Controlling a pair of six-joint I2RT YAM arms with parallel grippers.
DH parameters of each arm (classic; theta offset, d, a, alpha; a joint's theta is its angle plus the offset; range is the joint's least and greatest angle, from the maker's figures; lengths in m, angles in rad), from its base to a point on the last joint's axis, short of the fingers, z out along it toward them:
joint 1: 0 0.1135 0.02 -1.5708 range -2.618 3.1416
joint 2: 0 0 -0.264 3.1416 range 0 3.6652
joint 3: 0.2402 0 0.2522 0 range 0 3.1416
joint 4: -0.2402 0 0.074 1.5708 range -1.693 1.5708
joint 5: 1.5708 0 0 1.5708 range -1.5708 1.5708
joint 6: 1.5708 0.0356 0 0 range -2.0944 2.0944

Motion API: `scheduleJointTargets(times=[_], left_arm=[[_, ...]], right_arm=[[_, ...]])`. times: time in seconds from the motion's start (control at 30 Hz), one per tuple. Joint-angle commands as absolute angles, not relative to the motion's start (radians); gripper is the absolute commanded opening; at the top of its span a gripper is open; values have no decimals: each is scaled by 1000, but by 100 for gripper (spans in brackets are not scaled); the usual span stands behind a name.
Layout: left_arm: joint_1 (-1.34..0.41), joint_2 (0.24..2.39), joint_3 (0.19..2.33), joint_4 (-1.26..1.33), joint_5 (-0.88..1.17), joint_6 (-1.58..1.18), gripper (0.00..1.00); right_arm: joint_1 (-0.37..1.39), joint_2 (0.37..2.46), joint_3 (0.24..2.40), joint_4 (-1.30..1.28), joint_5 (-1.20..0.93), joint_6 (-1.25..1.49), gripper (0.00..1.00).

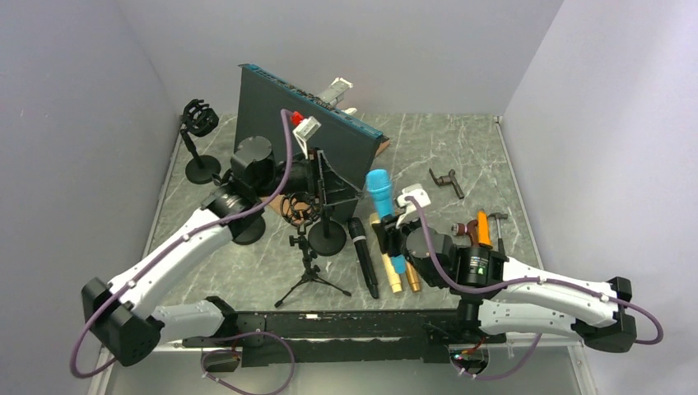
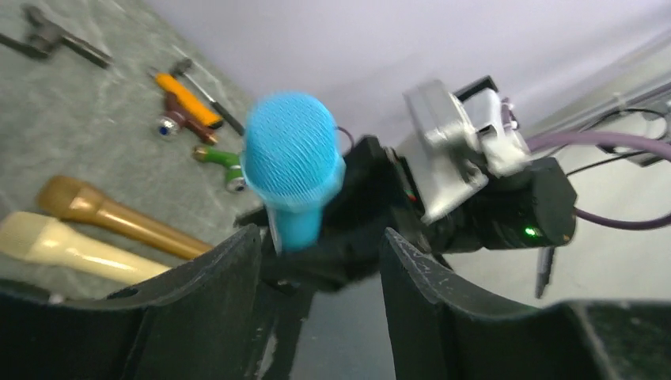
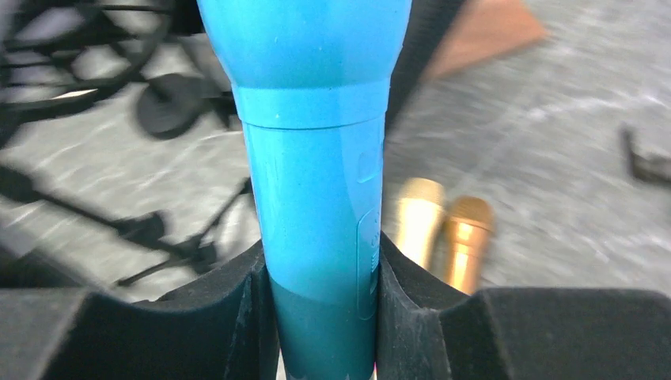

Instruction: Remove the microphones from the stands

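While my right end effector (image 1: 393,237) is raised well above the middle of the bench (image 1: 461,156), it is clamped on the blue mic (image 1: 380,193). In the right wrist view its two black fingers (image 3: 229,293) press against both sides of the mic's (image 3: 316,158) smooth handle. The mic stands nearly upright with its mesh head on top, lifted off the bench.

Below that end effector three other mics lie flat: a black mic (image 1: 362,255) on the left, then a cream mic (image 1: 393,280) and a gold mic (image 1: 409,276) touching side by side. An orange tool (image 1: 483,228) lies to the right.

Left of the black mic stands a small tripod stand (image 1: 309,271) with a ring holder on top. The blue mic is to its right and apart from it.

Farther back, my left end effector (image 1: 327,177) hovers beside the blue mic's head with its fingers (image 2: 229,269) spread wide. In the left wrist view the mesh head (image 2: 291,154) shows just beyond the gap between them, blurred.

Behind that a dark board (image 1: 280,115) stands on edge, and a second stand (image 1: 200,140) rises at the far left.
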State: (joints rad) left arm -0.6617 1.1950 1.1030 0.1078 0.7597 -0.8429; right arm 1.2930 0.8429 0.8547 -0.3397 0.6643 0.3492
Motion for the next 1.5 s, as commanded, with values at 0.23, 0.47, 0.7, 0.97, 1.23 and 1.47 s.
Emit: scheduleJointTargets(times=[0.23,0.47,0.7,0.97,1.23,1.47], left_arm=[[-648,840,1218,-318,275,-374,55],[-647,686,1115,-332,180,-326,55],[-646,645,1087,-430,179,-306,62],[-646,663,1112,-585,202,-304,69],[-643,730,1173,-715,316,-335,73],[-643,692,1109,-696,293,-385,73]], right_arm=[[849,843,739,-556,684,472,0],[585,1186,808,-603,483,482,0],[523,1386,831,-555,363,440,0],[509,1472,825,-535,359,447,3],[497,1492,801,-486,337,455,22],[491,1463,786,-480,337,460,44]])
